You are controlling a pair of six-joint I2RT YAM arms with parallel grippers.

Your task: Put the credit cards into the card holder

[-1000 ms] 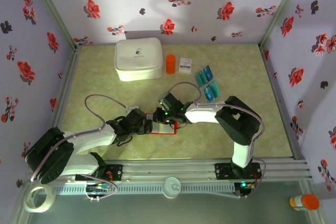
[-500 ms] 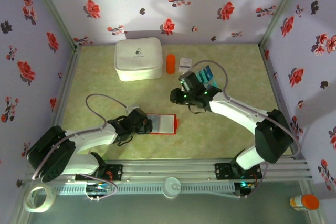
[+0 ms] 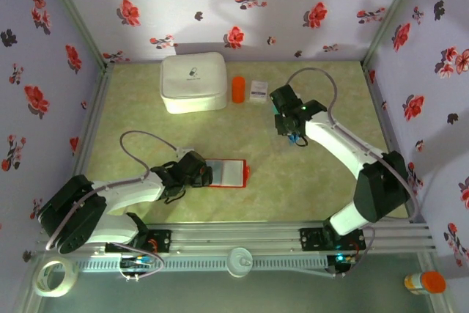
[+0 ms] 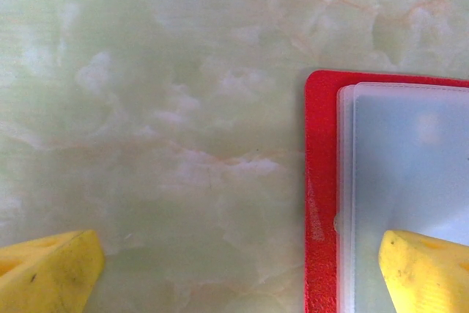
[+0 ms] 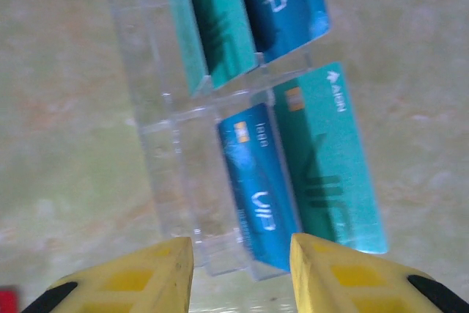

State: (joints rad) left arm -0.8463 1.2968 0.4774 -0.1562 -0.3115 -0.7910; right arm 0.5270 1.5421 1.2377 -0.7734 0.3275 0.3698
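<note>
The card holder (image 3: 229,174) lies open near the front middle, a red wallet (image 4: 322,181) with pale clear pockets (image 4: 410,159) facing up. My left gripper (image 3: 204,174) is open at its left edge; one yellow fingertip (image 4: 426,273) rests over a pocket, the other over bare table. The credit cards, a blue one (image 5: 260,188), a teal one (image 5: 326,155) and more above (image 5: 282,1), lean in a clear rack (image 5: 165,144). My right gripper (image 5: 242,273) hovers open just short of the blue card, with nothing between its fingers. From above it (image 3: 287,124) covers most of the cards.
A white zip case (image 3: 193,82), an orange cylinder (image 3: 238,89) and a small white packet (image 3: 257,89) stand along the back. Floral walls close three sides. A tape roll (image 3: 55,276) and an orange-capped bottle (image 3: 425,281) lie beyond the front rail.
My right arm has swung from the wallet to the back right, over the cards, and its jaws have opened. The left gripper and wallet have stayed put.
</note>
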